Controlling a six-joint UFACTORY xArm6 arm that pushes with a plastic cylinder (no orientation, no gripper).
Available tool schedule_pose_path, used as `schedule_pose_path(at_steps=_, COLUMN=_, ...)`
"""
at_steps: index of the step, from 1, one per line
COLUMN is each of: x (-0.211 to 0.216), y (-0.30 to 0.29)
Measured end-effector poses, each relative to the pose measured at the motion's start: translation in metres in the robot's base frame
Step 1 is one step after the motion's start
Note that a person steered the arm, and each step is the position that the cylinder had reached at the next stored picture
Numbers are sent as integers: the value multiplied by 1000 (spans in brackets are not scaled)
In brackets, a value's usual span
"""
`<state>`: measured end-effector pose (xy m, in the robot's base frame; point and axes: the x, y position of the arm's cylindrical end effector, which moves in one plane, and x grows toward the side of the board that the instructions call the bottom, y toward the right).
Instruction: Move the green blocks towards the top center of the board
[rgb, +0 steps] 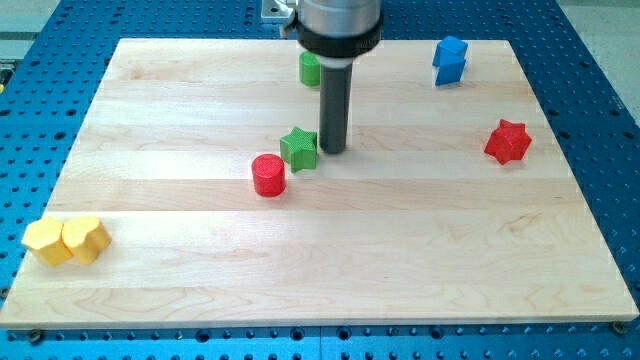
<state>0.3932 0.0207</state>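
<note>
A green star block (298, 148) lies near the board's middle, a little above centre. My tip (333, 151) is just to its right, close to or touching it. A second green block (310, 68), shape unclear because the rod hides part of it, sits near the view's top centre, directly left of the rod's upper body. A red cylinder (268, 174) stands just below-left of the green star.
Two blue blocks sit at the view's top right. A red star block (508, 141) lies at the right. Two yellow blocks (48, 241) (86, 238) touch each other at the bottom left. The wooden board (320, 260) rests on a blue perforated table.
</note>
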Motion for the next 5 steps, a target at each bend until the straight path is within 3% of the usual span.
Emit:
schedule_pose_path(at_steps=2, x=-43, y=1)
schedule_pose_path(at_steps=3, x=-25, y=9)
schedule_pose_path(at_steps=4, x=23, y=12)
schedule_pose_path(at_steps=5, x=10, y=0)
